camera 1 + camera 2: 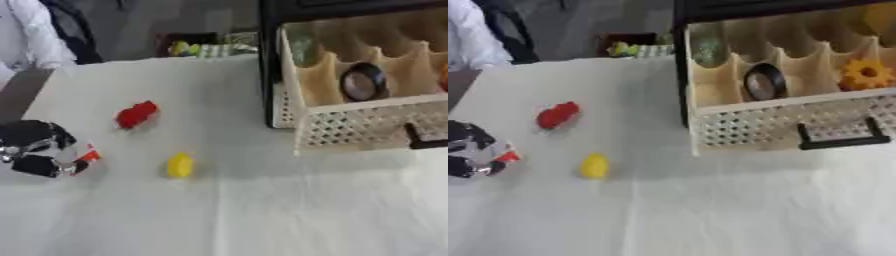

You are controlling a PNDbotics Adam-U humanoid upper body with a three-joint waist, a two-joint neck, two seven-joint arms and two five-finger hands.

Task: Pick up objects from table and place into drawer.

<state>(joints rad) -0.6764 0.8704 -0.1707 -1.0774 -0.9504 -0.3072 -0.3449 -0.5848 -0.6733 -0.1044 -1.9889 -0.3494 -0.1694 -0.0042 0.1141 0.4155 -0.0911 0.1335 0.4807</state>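
Our left hand (35,148) at the table's (262,210) left edge, fingers curled round a small orange-red piece (88,156), yellow object (179,165) just right of it, red object (136,114) beyond, open drawer (785,125) far right

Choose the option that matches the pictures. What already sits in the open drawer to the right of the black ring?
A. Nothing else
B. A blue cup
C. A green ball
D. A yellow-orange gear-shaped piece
D: in the right eye view a yellow-orange gear-shaped piece stands in the drawer, two compartments right of the black ring.
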